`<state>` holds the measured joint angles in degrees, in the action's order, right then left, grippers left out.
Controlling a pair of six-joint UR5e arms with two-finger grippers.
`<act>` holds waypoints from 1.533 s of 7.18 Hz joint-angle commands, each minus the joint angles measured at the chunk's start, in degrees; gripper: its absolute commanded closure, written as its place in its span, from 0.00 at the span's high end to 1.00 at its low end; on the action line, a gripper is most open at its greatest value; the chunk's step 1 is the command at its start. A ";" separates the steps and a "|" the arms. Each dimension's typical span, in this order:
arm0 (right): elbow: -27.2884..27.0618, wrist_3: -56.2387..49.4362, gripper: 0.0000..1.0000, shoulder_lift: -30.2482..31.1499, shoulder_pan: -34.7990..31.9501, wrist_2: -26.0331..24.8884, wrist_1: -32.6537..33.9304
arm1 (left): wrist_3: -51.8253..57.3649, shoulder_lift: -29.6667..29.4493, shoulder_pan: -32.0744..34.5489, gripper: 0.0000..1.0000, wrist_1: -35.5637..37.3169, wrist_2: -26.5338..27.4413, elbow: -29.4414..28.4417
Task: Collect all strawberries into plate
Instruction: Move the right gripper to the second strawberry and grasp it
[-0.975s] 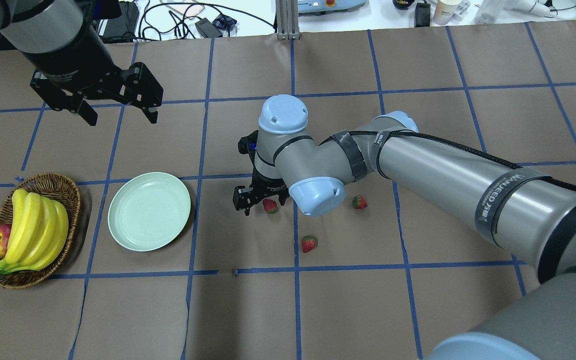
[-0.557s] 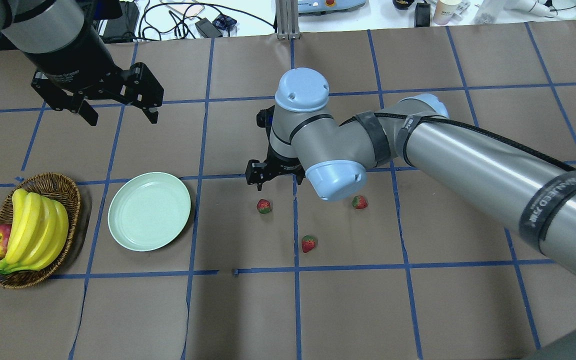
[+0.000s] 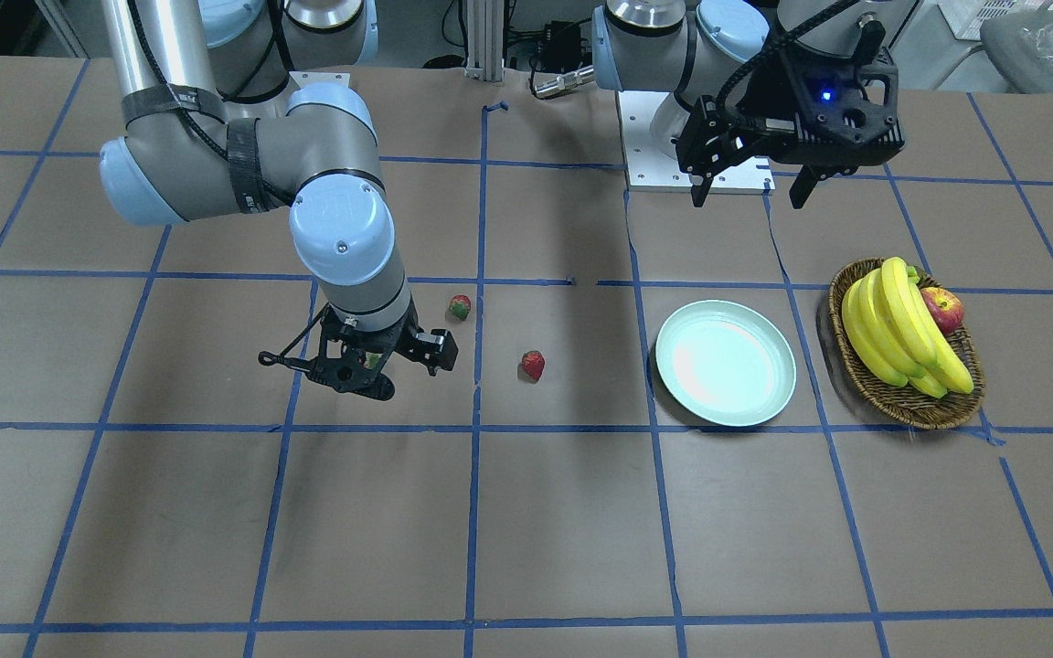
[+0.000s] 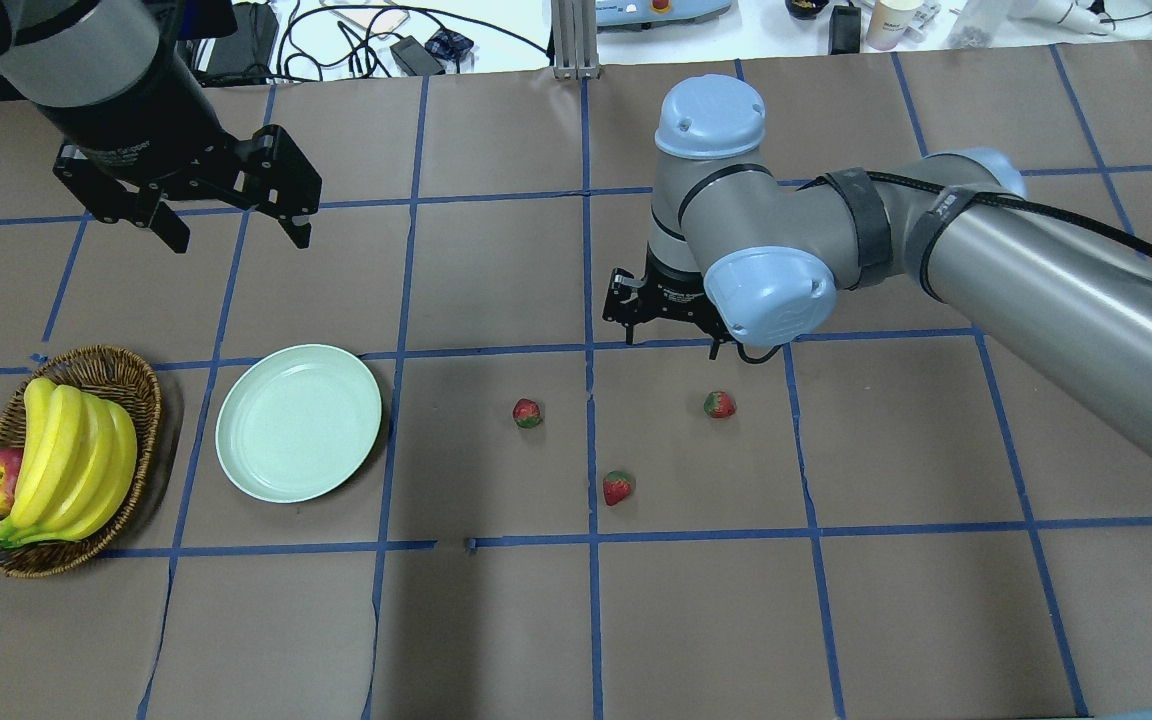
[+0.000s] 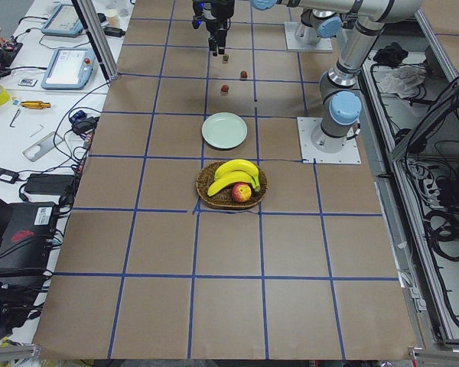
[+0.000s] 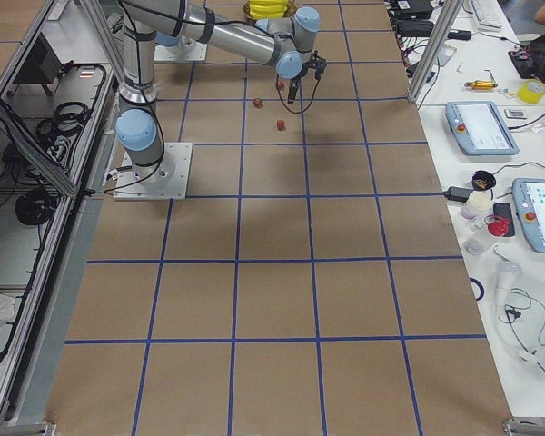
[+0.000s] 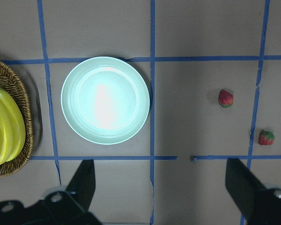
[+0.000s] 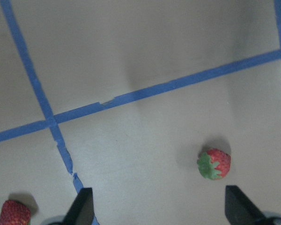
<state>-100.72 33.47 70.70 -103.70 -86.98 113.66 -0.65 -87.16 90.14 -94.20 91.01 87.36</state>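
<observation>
Aloft — right gripper (image 4: 670,338), jaws apart.

Our left gripper (image 4: 242,241) hangs high and points down. Its two fingers are spread wide, with nothing between them. Our right arm (image 4: 1036,290) reaches far forward and the wrist is bent downward. Our right gripper (image 4: 671,343) is low, its fingers also apart and holding nothing.
</observation>
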 commanded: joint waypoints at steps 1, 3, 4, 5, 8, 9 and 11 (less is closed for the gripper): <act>-2.71 16.24 1.00 -0.12 0.86 -0.12 -1.07 | 0.03 0.06 -0.05 1.00 -0.02 -0.04 0.00; -5.62 16.36 1.00 -0.04 4.53 -0.04 -0.54 | 0.03 -0.03 -0.05 1.00 -0.02 -0.04 0.00; -6.58 16.10 1.00 -0.12 5.34 -0.12 -0.63 | 0.03 -0.03 -0.05 1.00 -0.02 -0.04 0.00; -7.90 16.10 1.00 -0.30 5.43 0.05 -0.46 | 0.03 -0.03 -0.05 1.00 -0.02 -0.04 0.00; -8.43 16.27 1.00 -1.09 5.43 0.32 -0.45 | 0.03 0.06 -0.05 1.00 -0.02 -0.05 0.00; -8.35 16.19 1.00 -1.79 5.43 0.14 -0.19 | 0.03 -0.03 -0.05 1.00 -0.02 -0.04 0.00; -8.44 16.27 0.87 -2.93 5.43 0.05 2.71 | 0.03 -0.03 -0.05 1.00 -0.02 -0.04 0.00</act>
<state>-109.09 49.72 68.38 -98.26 -86.91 115.32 -0.62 -87.17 90.09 -94.22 90.97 87.36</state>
